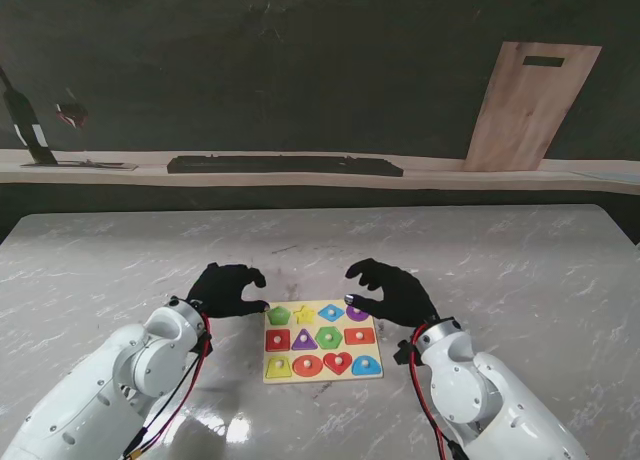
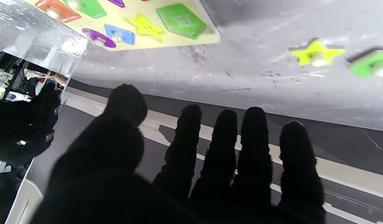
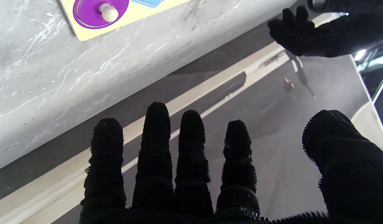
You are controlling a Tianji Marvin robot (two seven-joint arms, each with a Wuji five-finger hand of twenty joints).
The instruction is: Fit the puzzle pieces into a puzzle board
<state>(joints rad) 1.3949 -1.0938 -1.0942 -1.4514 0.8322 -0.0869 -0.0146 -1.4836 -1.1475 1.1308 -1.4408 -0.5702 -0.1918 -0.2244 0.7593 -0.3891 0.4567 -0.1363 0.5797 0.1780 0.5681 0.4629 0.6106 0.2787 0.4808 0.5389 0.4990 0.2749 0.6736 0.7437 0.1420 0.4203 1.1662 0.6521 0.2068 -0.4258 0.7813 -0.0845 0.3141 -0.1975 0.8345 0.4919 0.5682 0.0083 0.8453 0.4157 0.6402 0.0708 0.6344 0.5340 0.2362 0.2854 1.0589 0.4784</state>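
Note:
The yellow puzzle board (image 1: 322,379) lies on the marble table between my two hands. Most of its coloured pieces sit in place, among them the purple circle (image 3: 102,11) and the blue diamond (image 2: 118,35). The star recess (image 2: 144,26) and the green pentagon recess (image 2: 180,20) show no knobs. A loose yellow star piece (image 2: 317,53) and a loose green piece (image 2: 373,63) lie on the table off the board; my left hand hides them from the stand. My left hand (image 1: 228,290) hovers open by the board's far left corner. My right hand (image 1: 392,292) hovers open over the far right corner.
A ledge runs behind the table with a long black bar (image 1: 285,165) on it. A wooden board (image 1: 530,105) leans on the wall at the back right. A dark stand (image 1: 30,130) is at the back left.

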